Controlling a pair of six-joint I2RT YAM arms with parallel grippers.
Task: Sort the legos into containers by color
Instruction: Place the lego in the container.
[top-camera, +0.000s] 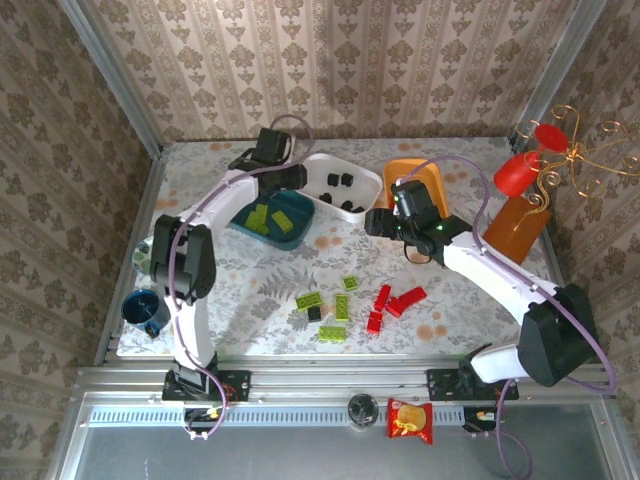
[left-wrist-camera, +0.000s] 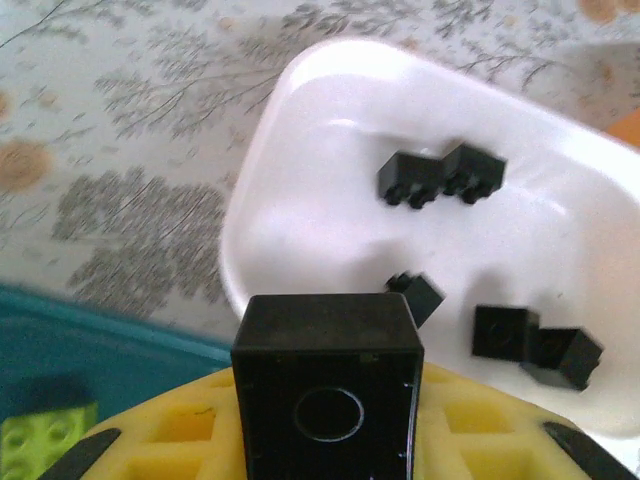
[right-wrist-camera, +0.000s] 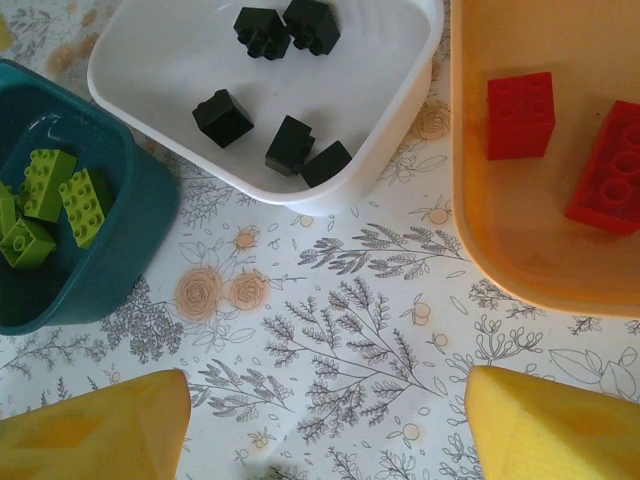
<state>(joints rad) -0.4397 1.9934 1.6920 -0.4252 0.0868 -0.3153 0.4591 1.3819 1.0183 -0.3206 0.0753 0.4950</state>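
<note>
Right wrist: white tray (right-wrist-camera: 150, 60), black cubes (right-wrist-camera: 222, 117)

white tray (right-wrist-camera: 160, 70) glossy smooth plastic; black legos (right-wrist-camera: 222, 117) hard plastic, slight sheen; table cover (right-wrist-camera: 340, 330) matt, printed.

A small robot test booth is shown, made up to look like a room in a home. The walls (top-camera: 350, 70) are covered with brown flowered wallpaper, and the tabletop (top-camera: 470, 300) is spread with a cloth printed with leaves and flowers. The corners are held by bare metal posts (top-camera: 112, 80), and a metal rail (top-camera: 340, 385) is fixed along the near edge. The left arm (top-camera: 190, 270) and the right arm (top-camera: 500, 275) are bolted to that rail, and purplish cables (top-camera: 592, 345) are looped from them. A curly gold wire stand (top-camera: 585, 150) is set at the right.
</note>
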